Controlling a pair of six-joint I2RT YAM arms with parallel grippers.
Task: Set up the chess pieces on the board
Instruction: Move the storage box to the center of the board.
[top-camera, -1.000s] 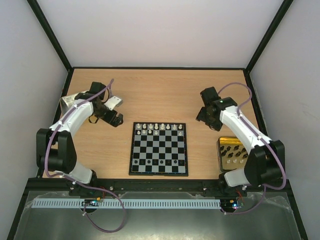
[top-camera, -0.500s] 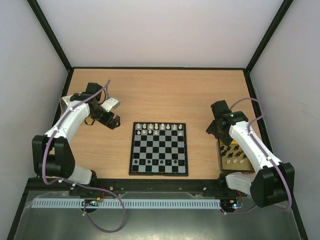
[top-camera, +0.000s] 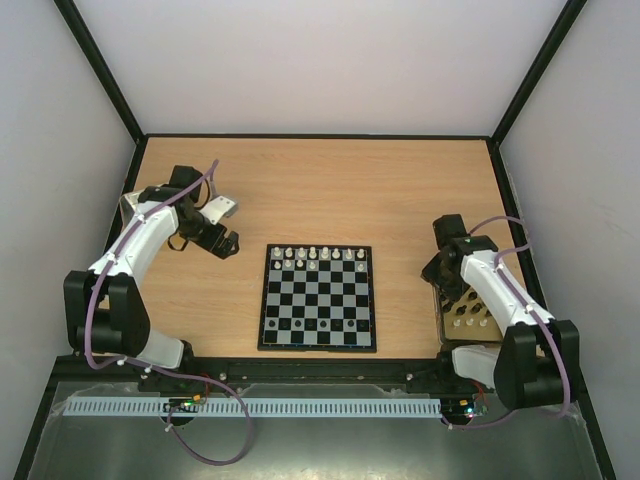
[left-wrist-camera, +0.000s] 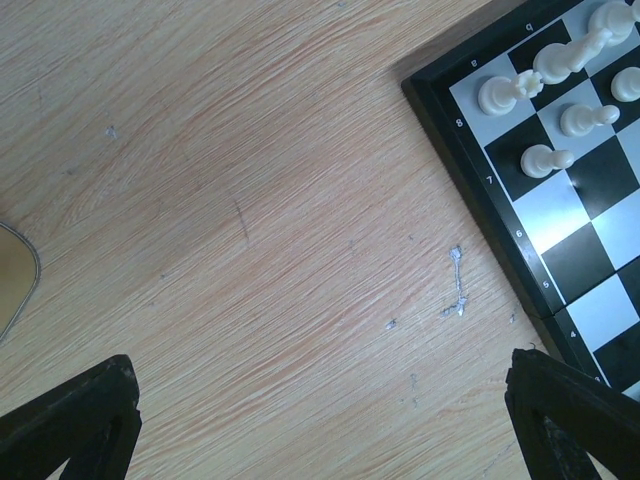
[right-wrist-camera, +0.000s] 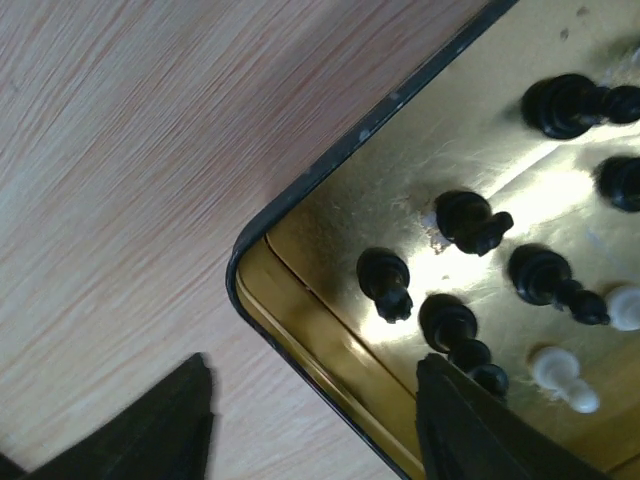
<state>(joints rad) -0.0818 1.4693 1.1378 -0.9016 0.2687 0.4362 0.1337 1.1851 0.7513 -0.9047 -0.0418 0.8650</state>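
Pale wooden tabletop (left-wrist-camera: 250, 220): matt, fine streaky grain, a few whitish scuffs. Shallow gold metal tin (right-wrist-camera: 320, 320): glossy, bright glare on floor, dark edge along rim. In tin, tiny black chess pieces (right-wrist-camera: 385, 282): smooth, shiny, plastic look. Tiny white chess pieces (left-wrist-camera: 545, 157): smooth, soft sheen. Black-and-white checked square board (left-wrist-camera: 560, 215): smooth, semi-gloss, border satin black.
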